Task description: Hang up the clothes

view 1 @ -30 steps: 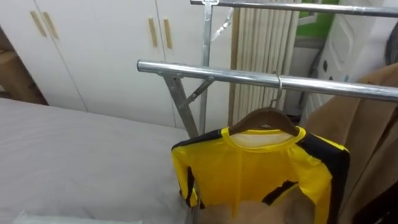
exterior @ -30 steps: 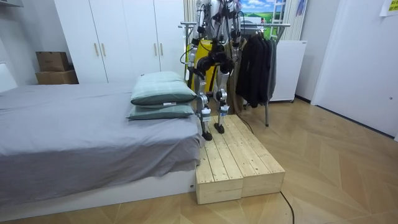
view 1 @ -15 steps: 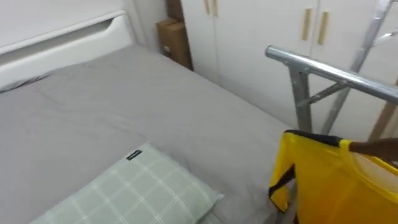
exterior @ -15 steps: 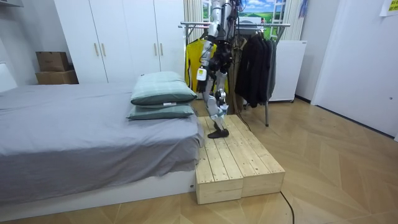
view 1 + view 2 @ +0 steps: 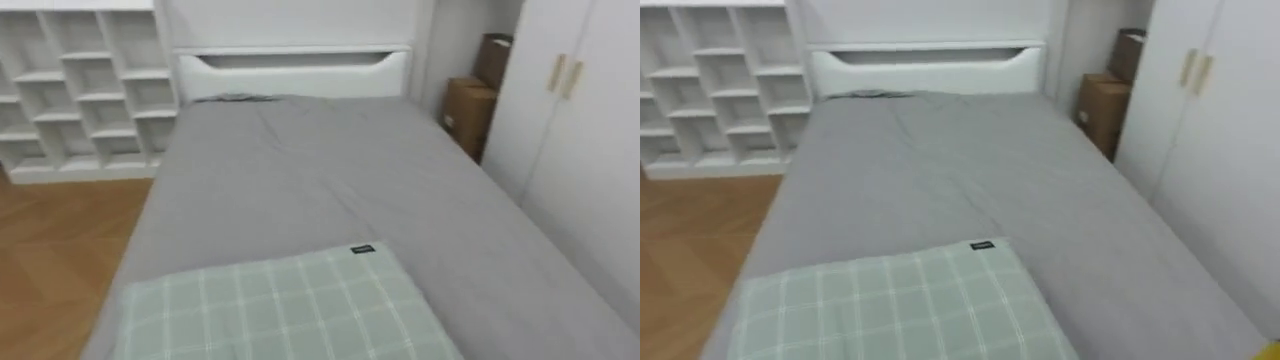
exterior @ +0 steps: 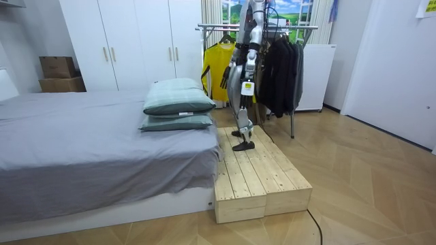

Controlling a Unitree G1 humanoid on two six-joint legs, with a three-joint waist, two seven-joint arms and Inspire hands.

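Robot on the wooden platform, just beside the pillow end of the bed. Body is side-on in the room view, head facing along the bed toward the headboard. Left hand hangs low by the hip on the camera side, arm down. It is too small to tell whether the fingers are spread or curled. Yellow shirt sits on a hanger on the rack. From the hand it lies higher up and on the far side of the body, toward the room view's left, well apart from the hand. Shirt's length drops straight down, its shoulders lie along the rail, and the rail runs across the room view. Dark clothes hang on the same rack, beyond the hand toward the room view's right. Eye views show the grey bed with 1 green checked pillow nearest, a white shelf beyond on the left and a wardrobe on the right. Judgement: the shirt looks hung. If more is to go up, a next piece must be found first, and none is plain on the bed. The rack is on the robot's right side, so that arm is nearer for any reach. The left would have to cross the body.
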